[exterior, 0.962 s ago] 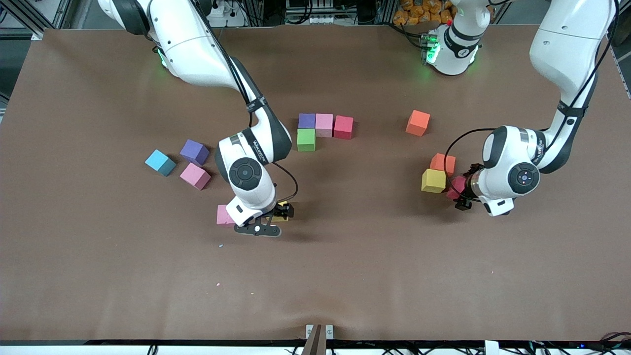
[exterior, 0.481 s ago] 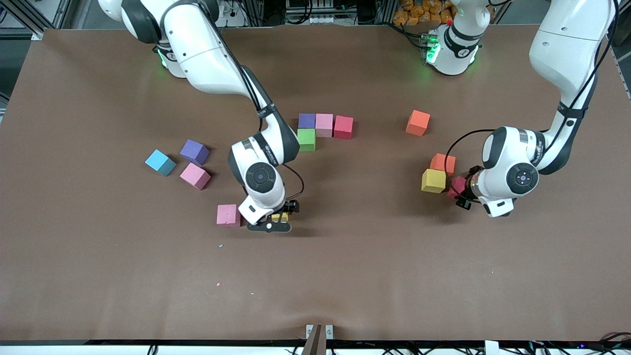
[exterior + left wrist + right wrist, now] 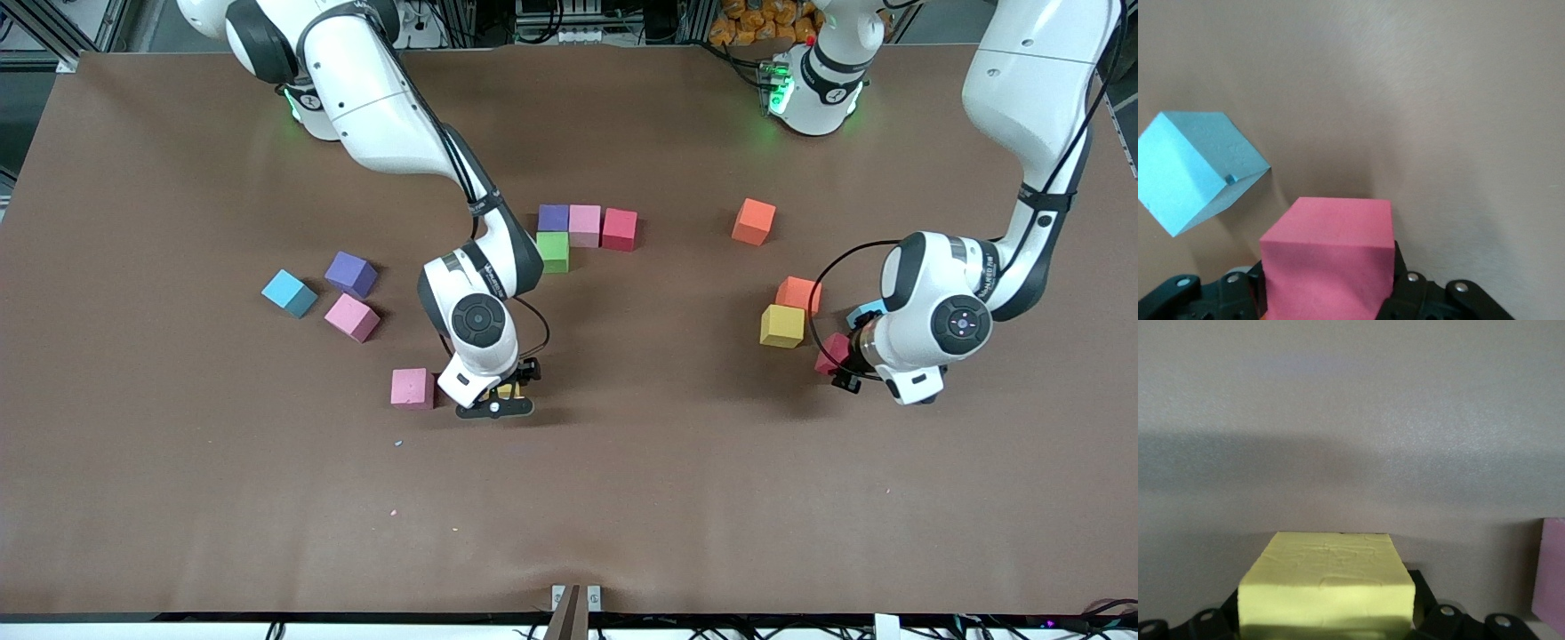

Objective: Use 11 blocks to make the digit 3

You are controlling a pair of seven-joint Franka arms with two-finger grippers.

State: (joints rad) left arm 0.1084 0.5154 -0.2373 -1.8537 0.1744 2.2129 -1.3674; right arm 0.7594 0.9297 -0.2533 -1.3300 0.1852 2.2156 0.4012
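Left gripper: fingers clamped on red block, low over counter, beside light-blue cube.
Right gripper: fingers straddling yellow block, closure unclear; pink block just beside.
Digit 3 start: purple, pink, red row with green block touching.
Advice: lift straight, clear neighbours, set flush against row.
Containers: none visible.

Matte, foam-like red cube and yellow cube; smooth brown table covering.
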